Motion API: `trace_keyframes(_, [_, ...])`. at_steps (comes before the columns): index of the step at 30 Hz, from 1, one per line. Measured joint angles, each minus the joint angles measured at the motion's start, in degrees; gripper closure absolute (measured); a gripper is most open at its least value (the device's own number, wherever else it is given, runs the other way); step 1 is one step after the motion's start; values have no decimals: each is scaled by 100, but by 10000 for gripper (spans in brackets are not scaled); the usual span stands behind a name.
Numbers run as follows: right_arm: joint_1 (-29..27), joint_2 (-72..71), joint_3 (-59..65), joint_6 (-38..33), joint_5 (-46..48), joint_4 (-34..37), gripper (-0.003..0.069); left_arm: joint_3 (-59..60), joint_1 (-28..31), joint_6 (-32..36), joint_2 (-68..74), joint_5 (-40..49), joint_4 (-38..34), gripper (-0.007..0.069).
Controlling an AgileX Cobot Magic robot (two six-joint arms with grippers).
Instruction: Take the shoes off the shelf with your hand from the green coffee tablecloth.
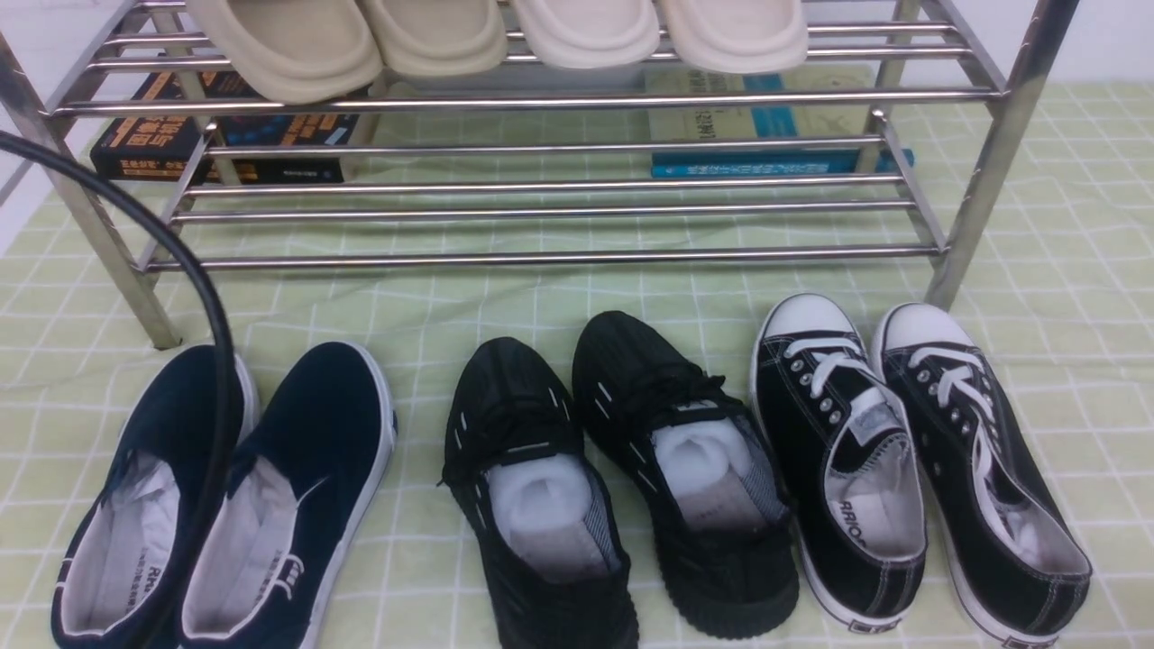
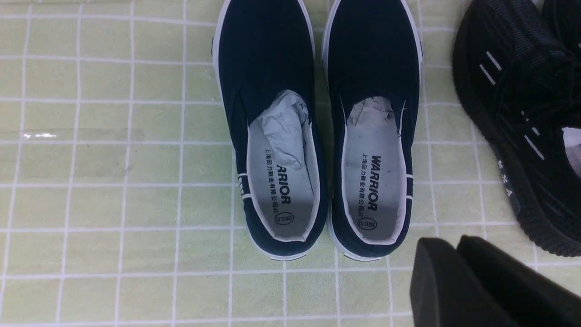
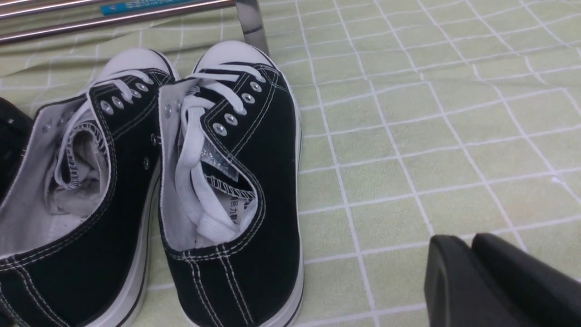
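The pair of all-black knit sneakers (image 1: 541, 487) with white paper stuffing stands on the green checked tablecloth (image 1: 1037, 270), in front of the chrome shelf (image 1: 541, 212), toes toward it. One of them shows in the left wrist view (image 2: 522, 122). My left gripper (image 2: 447, 243) is shut and empty above the cloth, near the heels of the navy slip-ons. My right gripper (image 3: 463, 240) is shut and empty above bare cloth, beside the canvas sneakers. No multi-fingered hand with silver fingertips is in view. Neither gripper shows in the front view.
Navy slip-ons (image 1: 225, 505) stand left of the black pair, black canvas sneakers with white toe caps (image 1: 920, 451) right of it. Beige slippers (image 1: 487, 36) sit on the shelf's top tier. Books (image 1: 225, 135) lie behind the shelf. A black cable (image 1: 212, 342) arcs over the slip-ons.
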Motion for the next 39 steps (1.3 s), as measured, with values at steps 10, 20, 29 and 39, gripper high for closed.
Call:
trace_keyframes(10, [0, 0, 0, -1099, 12, -248, 571, 0, 0, 0, -959, 0, 174, 557])
trace_keyframes(20, [0, 0, 0, -1393, 16, -273, 559, 1748, 0, 0, -2873, -155, -393, 557])
trace_keyframes(29, [0, 0, 0, -1393, 16, -273, 556, 3544, 0, -5, -4415, -1592, -1373, 553])
trace_keyframes(39, [0, 0, 0, -1399, 16, -273, 550, 4643, 0, -5, -4473, -2934, -1746, 544])
